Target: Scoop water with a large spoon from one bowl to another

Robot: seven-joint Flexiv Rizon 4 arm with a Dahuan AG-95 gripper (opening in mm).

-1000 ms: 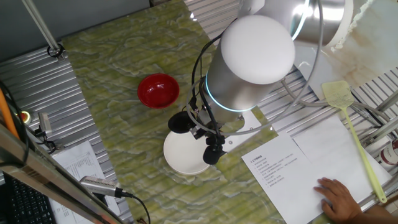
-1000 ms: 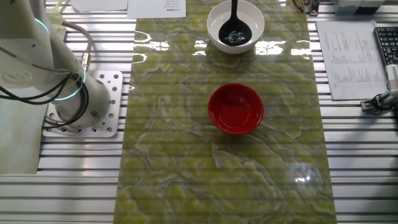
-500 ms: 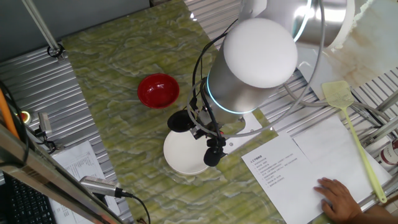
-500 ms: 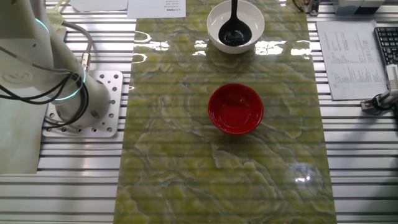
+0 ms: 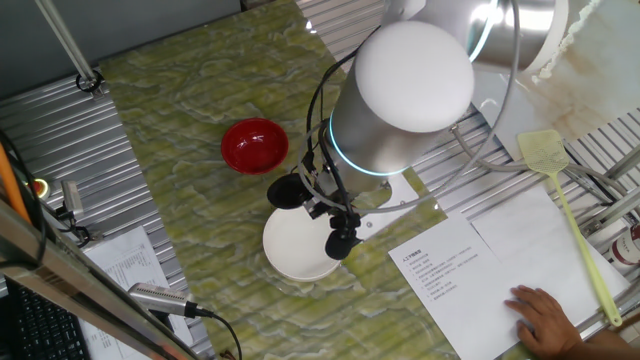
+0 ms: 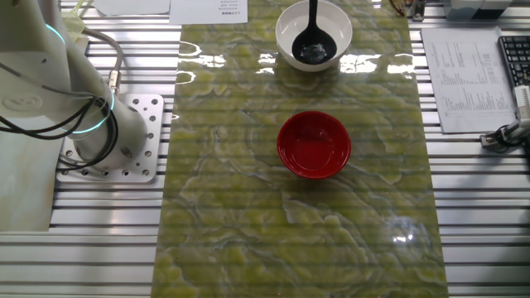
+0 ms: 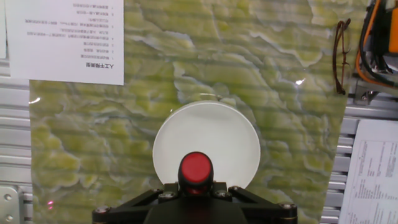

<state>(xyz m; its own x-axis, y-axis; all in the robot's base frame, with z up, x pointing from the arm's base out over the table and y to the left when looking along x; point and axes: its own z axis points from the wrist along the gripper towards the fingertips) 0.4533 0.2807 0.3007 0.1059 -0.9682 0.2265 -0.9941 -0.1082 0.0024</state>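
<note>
The large spoon is a black ladle; its cup (image 6: 313, 50) hangs in the air above the white bowl (image 6: 341, 45) at the far end of the green mat, and the handle (image 6: 312, 12) rises straight up. In the hand view I look down the handle: its red tip (image 7: 196, 168) stands over the white bowl (image 7: 211, 134) and hides the cup. My gripper (image 7: 196, 185) is shut on the handle just below that tip. The red bowl (image 6: 314, 146) stands mid-mat, apart from the white bowl. In one fixed view the arm covers part of the white bowl (image 5: 290, 245), next to the red bowl (image 5: 254, 145).
A yellow-green fly swatter (image 5: 560, 190) lies on white paper (image 5: 450, 270) right of the mat, with a person's hand (image 5: 545, 320) near it. The robot base (image 6: 108, 141) stands left of the mat. A printed sheet (image 7: 65, 37) and papers (image 6: 464, 74) lie around.
The ladle cup has shifted slightly above the white bowl, and the wrist has moved a little. Both bowls stay where they were.
</note>
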